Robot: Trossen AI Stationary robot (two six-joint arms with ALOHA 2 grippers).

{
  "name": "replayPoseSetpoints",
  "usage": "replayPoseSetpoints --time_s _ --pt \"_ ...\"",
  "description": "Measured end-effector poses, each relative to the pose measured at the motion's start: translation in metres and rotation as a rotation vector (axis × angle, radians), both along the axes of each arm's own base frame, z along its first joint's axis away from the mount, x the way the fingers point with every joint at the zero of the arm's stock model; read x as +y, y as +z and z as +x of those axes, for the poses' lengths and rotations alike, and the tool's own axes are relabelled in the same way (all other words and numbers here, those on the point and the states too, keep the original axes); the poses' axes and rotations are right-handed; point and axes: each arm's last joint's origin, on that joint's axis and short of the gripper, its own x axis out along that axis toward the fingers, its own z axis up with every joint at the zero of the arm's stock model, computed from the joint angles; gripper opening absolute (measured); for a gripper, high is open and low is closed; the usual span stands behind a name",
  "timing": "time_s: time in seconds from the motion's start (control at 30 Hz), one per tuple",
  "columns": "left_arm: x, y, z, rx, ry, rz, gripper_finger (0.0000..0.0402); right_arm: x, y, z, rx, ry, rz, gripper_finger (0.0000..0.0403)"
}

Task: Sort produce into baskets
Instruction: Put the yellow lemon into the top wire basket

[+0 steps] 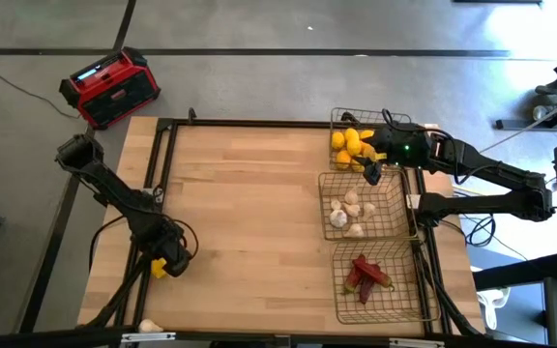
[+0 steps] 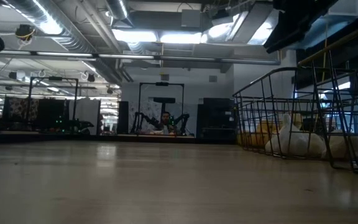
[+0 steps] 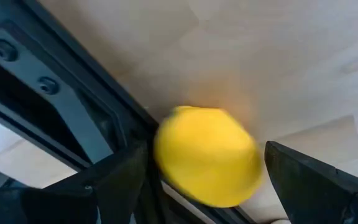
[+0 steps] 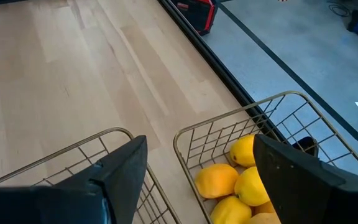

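A yellow lemon (image 3: pixel 207 155) lies on the wooden table against the black frame rail (image 3: pixel 73 118) at the table's left side, and shows in the high view (image 1: pixel 160 269) too. My left gripper (image 1: pixel 167 259) is open, with one finger on either side of the lemon and small gaps showing. My right gripper (image 1: pixel 373 172) is open and empty, above the wall between the far basket of lemons (image 1: pixel 352 145) and the middle basket of garlic bulbs (image 1: pixel 350 213). The near basket (image 1: pixel 399 307) holds dark red chili peppers (image 1: pixel 366 275).
One white garlic bulb (image 1: pixel 150 327) lies at the table's near left corner. A red-and-black radio (image 1: pixel 111 87) stands on the floor beyond the far left corner. Black frame rails (image 1: pixel 249 123) run along the table's edges. The baskets line the right side; bare wood (image 1: pixel 249 222) fills the middle.
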Motion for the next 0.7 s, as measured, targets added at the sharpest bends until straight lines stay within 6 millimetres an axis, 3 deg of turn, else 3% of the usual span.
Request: replayPoseSetpoints --time_s 0.27,0.7 --pt "-0.0015 -0.0010 0.0004 -0.011 -0.035 -0.017 0.0306 0.0000 -0.0001 0.0000 0.000 0.000 0.000 0.0287" --pt "-0.0051 -0.0016 0.0042 -0.067 -0.091 -0.059 0.0194 0.0000 -0.0001 0.0000 0.000 0.000 0.000 0.0287"
